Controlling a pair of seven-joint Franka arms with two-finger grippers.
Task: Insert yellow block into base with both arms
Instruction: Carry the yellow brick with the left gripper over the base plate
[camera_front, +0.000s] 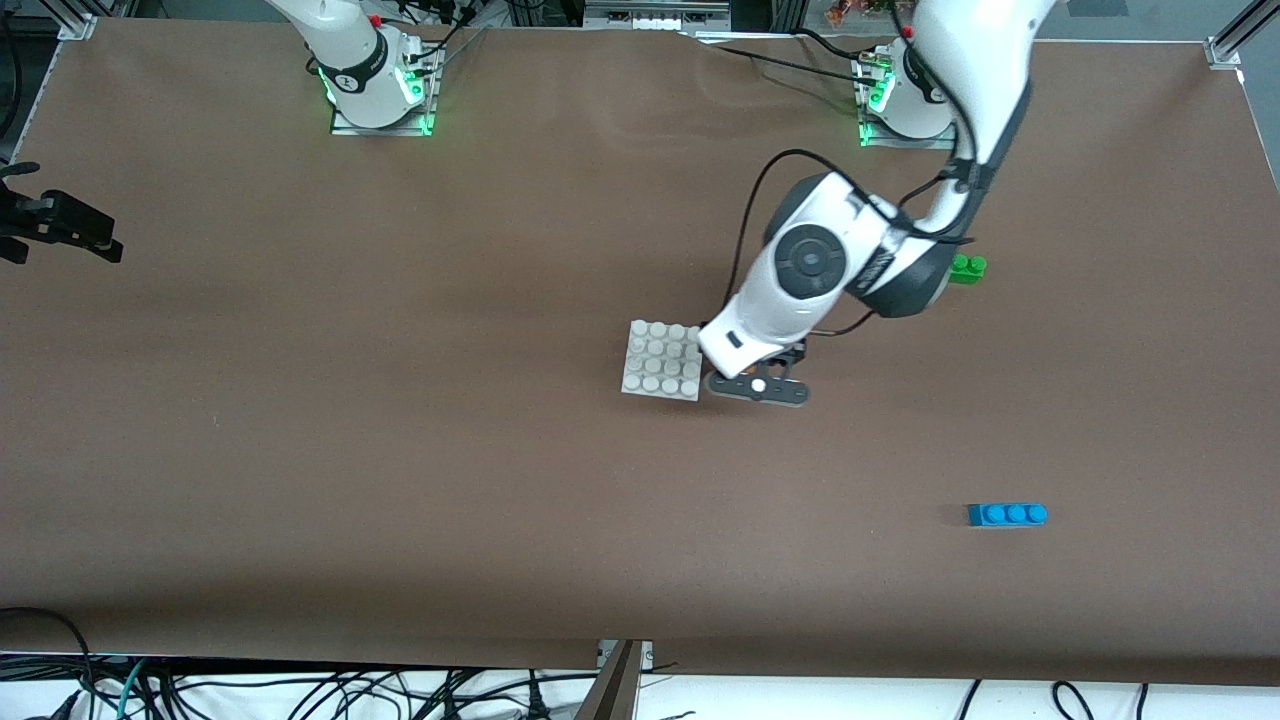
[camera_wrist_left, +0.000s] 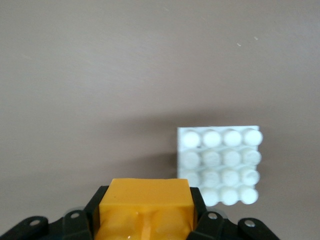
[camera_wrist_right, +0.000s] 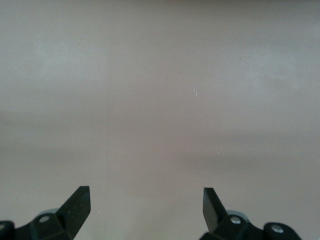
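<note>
You see the right pincer (camera_wrist_right: 145, 207) with fingers apart over bare table (camera_front: 400, 450), its arm waiting. The base (camera_front: 661, 360) lies mid-table. Just beside it, the left pincer (camera_wrist_left: 146, 220) is clamped on the yellow block (camera_wrist_left: 145, 210), low over the table.

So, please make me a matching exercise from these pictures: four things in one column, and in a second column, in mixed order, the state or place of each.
Things
1. small orange-yellow plastic block
2. flat square white studded base
3. long blue three-stud brick
4. right gripper

States or places
A. open, over bare table
B. on the table, nearest to the front camera
C. clamped in the left gripper
D. on the table, beside the left gripper

Pairs: 1-C, 2-D, 3-B, 4-A
</note>
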